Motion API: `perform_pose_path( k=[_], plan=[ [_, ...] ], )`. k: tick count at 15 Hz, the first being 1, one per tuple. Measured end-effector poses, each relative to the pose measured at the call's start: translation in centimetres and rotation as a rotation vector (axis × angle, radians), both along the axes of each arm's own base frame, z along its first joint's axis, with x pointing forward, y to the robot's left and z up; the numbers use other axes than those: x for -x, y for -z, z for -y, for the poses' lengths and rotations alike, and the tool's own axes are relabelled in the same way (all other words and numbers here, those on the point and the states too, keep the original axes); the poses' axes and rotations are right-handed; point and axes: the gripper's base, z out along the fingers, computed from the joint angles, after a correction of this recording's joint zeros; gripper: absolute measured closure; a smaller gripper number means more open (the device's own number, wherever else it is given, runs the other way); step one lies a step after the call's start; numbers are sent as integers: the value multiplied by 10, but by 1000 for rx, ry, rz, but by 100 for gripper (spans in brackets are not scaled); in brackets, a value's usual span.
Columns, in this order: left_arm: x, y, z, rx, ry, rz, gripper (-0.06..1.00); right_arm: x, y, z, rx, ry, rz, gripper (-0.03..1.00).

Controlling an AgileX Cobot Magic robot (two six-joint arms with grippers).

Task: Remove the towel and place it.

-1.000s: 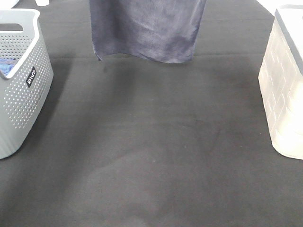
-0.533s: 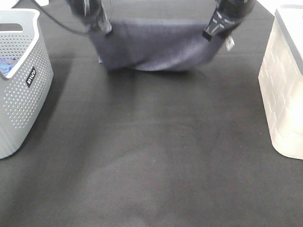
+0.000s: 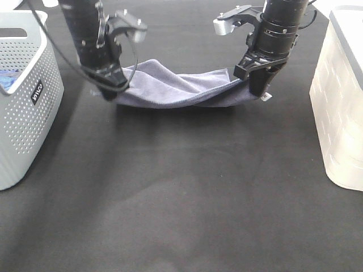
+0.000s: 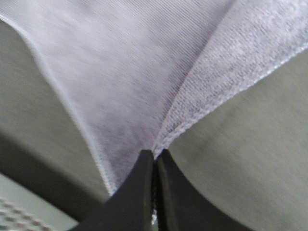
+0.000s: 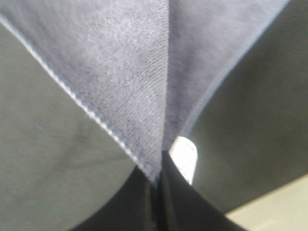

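The grey-lavender towel (image 3: 181, 90) sags between my two grippers low over the black table, its middle bunched in folds above the cloth surface. My left gripper (image 3: 111, 92) is shut on the towel's left corner; the left wrist view shows the hem of the towel (image 4: 144, 82) pinched between the closed fingertips (image 4: 144, 166). My right gripper (image 3: 258, 90) is shut on the right corner. In the right wrist view the towel (image 5: 139, 72) fans out from the closed fingertips (image 5: 144, 180), and the small white tag (image 5: 185, 153) hangs beside them.
A grey perforated basket (image 3: 25, 96) stands at the left edge with a bright blue cloth (image 3: 4, 80) inside. A white basket (image 3: 340, 102) stands at the right edge. The black table surface (image 3: 181, 198) stretches toward the front.
Both arms have come down into view with the towel. It hung as a flat sheet from above the frame; now it droops low between the grippers, above the table.
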Motion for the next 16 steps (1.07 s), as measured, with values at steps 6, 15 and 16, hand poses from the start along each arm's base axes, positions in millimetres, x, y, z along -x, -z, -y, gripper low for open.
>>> perform_pose_path(
  k=[6,15,16],
  plan=[
    [44,4,-11,-16,-22,-123,94,31,21,11,41,45,-129,97],
    [95,30,-6,-43,-20,-282,94,77,64,21,71,80,-351,97],
    [99,29,-7,-43,-22,-288,94,78,64,21,64,83,-354,97]
  ],
)
